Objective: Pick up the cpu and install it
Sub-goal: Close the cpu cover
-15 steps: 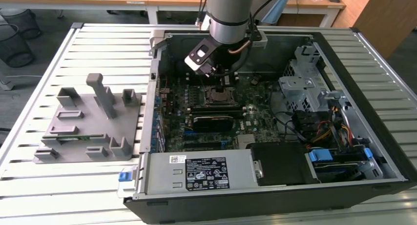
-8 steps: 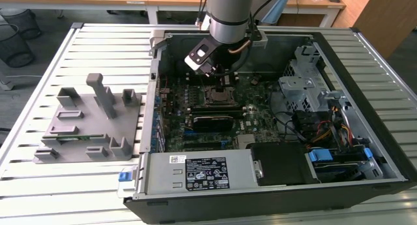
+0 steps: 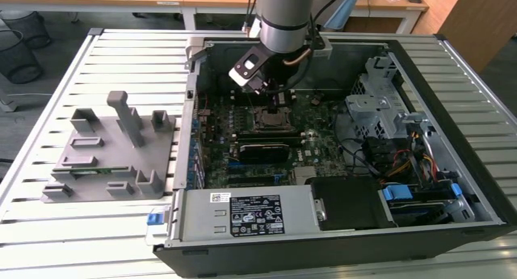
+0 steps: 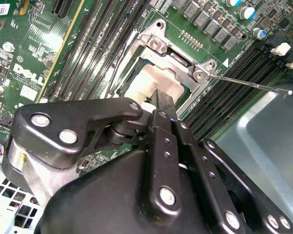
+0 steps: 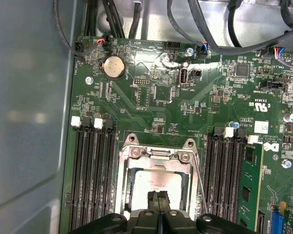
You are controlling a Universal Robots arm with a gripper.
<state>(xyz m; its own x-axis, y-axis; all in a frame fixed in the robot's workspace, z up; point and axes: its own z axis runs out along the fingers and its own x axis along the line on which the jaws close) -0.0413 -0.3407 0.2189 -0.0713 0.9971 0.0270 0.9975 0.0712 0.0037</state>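
The fingers (image 5: 152, 201) hide part of the cpu (image 5: 156, 181) in both wrist views.

light: bright, even | glare: cpu (image 4: 151, 83) top, board (image 5: 168, 61) | shadows: soft inside case (image 3: 323, 255)

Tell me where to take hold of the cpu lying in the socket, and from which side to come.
Probably by two opposite edges, coming straight down from above. The cpu lies flat inside the socket frame, so only its shiny top faces out, and memory slots flank it on both sides. The gripper hangs over its middle.
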